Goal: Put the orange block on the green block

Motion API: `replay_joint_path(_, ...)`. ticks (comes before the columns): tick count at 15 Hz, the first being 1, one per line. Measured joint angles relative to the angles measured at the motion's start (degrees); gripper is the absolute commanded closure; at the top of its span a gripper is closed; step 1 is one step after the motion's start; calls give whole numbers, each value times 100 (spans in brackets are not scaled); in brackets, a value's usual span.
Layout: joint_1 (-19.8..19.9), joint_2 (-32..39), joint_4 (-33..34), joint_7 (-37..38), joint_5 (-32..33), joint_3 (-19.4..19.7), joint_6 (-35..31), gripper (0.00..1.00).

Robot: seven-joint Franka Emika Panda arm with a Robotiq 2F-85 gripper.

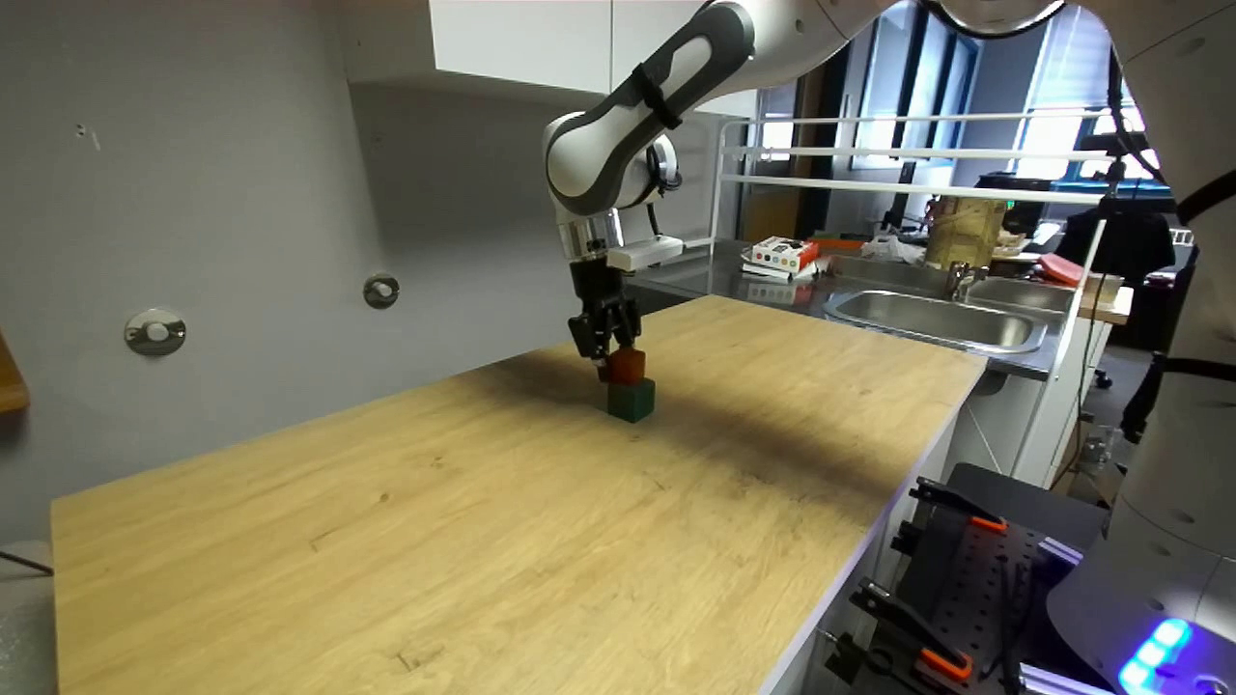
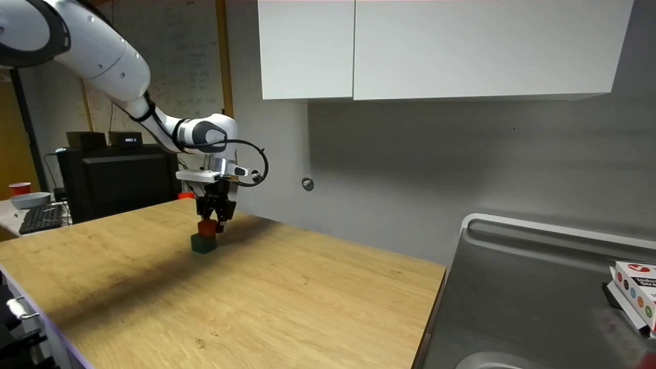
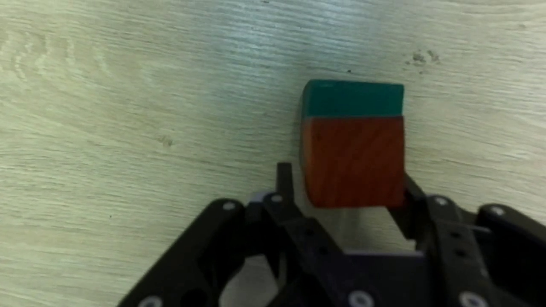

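Observation:
The orange block (image 1: 627, 366) sits on top of the green block (image 1: 632, 401), which stands on the wooden table. Both exterior views show this stack: the orange block (image 2: 207, 227) is above the green block (image 2: 203, 244). In the wrist view the orange block (image 3: 356, 164) covers most of the green block (image 3: 356, 99); only a strip of green shows past its far edge. My gripper (image 3: 345, 172) is open around the orange block. There is a gap between the left finger and the block. The right finger is partly hidden behind the block's right side, close to it or touching.
The wooden table (image 1: 435, 541) runs along a grey wall with round metal fixtures. White cabinets (image 2: 482, 48) hang above. A metal sink (image 1: 937, 319) and a white box (image 1: 784, 253) are beyond a white rail. A black monitor (image 2: 120, 184) stands behind the table.

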State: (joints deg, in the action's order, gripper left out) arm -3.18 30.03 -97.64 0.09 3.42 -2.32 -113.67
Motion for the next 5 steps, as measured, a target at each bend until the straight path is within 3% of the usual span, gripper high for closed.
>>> replay_joint_path(2,0,0,-46,0,0,0,12,0)
replay_joint_path(5,-1,0,-86,0,0,0,13,0)
